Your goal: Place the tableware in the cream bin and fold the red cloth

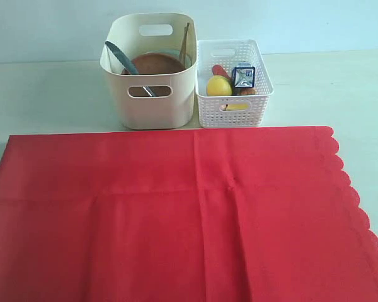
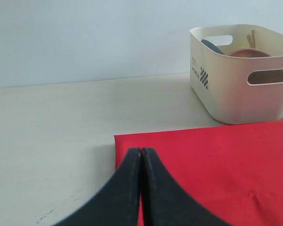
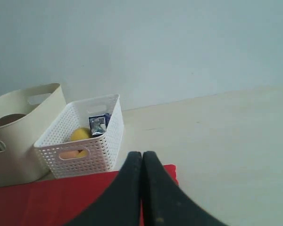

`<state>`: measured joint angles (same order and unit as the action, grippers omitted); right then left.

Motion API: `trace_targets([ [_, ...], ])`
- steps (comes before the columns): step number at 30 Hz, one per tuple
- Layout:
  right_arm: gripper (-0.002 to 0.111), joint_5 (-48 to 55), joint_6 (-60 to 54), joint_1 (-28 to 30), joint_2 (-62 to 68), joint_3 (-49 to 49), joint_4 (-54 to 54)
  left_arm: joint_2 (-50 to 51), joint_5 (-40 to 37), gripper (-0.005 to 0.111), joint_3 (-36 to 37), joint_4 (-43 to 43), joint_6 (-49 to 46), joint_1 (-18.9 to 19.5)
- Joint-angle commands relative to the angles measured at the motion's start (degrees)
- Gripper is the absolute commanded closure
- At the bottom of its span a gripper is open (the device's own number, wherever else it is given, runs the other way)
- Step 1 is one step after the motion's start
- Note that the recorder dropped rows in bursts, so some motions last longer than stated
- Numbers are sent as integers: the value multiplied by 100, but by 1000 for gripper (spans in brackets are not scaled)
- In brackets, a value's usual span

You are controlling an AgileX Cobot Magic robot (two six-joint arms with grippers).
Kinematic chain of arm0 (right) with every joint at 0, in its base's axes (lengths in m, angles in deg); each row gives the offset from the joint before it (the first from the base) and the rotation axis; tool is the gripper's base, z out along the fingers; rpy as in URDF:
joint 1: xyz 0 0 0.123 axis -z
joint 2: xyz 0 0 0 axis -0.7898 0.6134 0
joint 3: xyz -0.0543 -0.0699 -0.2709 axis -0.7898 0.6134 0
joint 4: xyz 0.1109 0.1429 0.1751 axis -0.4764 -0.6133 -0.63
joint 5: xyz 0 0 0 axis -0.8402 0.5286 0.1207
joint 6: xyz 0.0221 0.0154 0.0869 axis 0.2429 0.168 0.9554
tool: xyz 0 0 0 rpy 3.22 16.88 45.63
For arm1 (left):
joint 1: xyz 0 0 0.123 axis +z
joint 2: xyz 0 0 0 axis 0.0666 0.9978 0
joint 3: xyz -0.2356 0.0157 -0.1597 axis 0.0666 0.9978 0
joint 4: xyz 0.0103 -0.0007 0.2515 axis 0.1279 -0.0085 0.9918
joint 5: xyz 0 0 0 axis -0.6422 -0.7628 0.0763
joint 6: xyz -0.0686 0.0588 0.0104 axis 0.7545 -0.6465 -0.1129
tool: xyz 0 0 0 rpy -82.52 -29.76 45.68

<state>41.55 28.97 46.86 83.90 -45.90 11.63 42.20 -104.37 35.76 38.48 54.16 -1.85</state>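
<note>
Across the table, exterior view: the red cloth (image 1: 176, 214) lies spread flat and unfolded over the near half, scalloped edge to the right. Neither arm shows here.
Behind the cloth: the cream bin (image 1: 152, 107) and a white basket (image 1: 234, 110) stand side by side, touching, just beyond the cloth's far edge.
Bin contents: a reddish-brown plate (image 1: 156, 63), a dark utensil handle (image 1: 120, 55) leaning on the rim, and chopsticks (image 1: 185, 41) upright in the far corner. No tableware shows on the bare table (image 1: 50, 94), so that half of the job looks finished.
Basket contents: a lemon (image 1: 218, 85), a milk carton (image 1: 243, 75) and other food too hidden to name.
Left wrist view: the left gripper (image 2: 141, 151) has its jaws pressed together with nothing seen between them, held well above the table, back from the cloth's far left corner. It does not touch the fabric.
Right wrist view: the right gripper (image 3: 142, 154) is likewise closed and looks empty, held well above the table, back from the basket.
Risk one: closed jaws cannot pinch fabric. They would only push and wrinkle it.
Risk two: uneven grips on the two sides would skew the fold.
Risk three: the cloth runs right up to the containers, so lifting its far edge could nudge or tip them.
Count: one cloth, one bin, one basket, one plate, one dark handle, one lemon, one carton, two grippers. The number of chopsticks is unclear.
</note>
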Motion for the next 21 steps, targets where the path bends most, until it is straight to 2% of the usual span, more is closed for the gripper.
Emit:
trace_targets([
  [1,108,193,-90,63,-408,26,68,-34,23,104,2,26,30,-25],
  [14,108,388,-126,63,-420,26,85,-34,23,104,2,26,30,-25],
  [21,108,580,-227,334,-420,26,85,-34,23,104,2,26,30,-25],
])
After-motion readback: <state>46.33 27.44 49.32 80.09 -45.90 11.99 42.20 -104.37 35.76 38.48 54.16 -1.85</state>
